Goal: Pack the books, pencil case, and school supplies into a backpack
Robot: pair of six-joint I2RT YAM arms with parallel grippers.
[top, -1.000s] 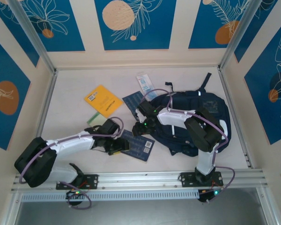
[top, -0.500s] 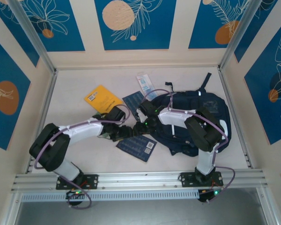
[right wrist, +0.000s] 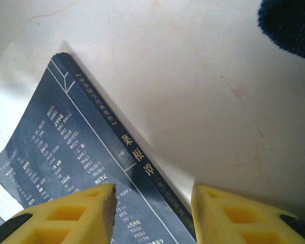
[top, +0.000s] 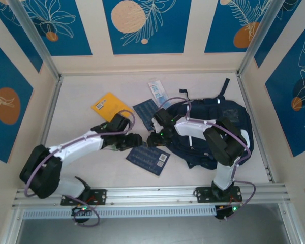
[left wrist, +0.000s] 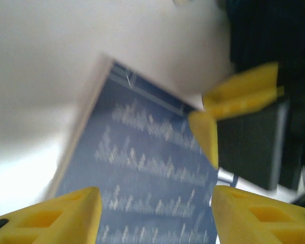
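Left gripper (top: 134,141) and right gripper (top: 151,140): jaws apart, empty, poised over flat navy book (top: 148,159), likely teaming to lift it into backpack (top: 218,124).

table (top: 76,104): white, bare at left | walls (top: 162,38): blue panels, orange discs | rail (top: 152,193): metal, near edge

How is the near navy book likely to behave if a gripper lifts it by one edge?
The near navy book looks thin and lies flat, so it would probably sag somewhat and feel light. Its cover seems smooth, so it may slide on the white table when pushed rather than tip or roll.
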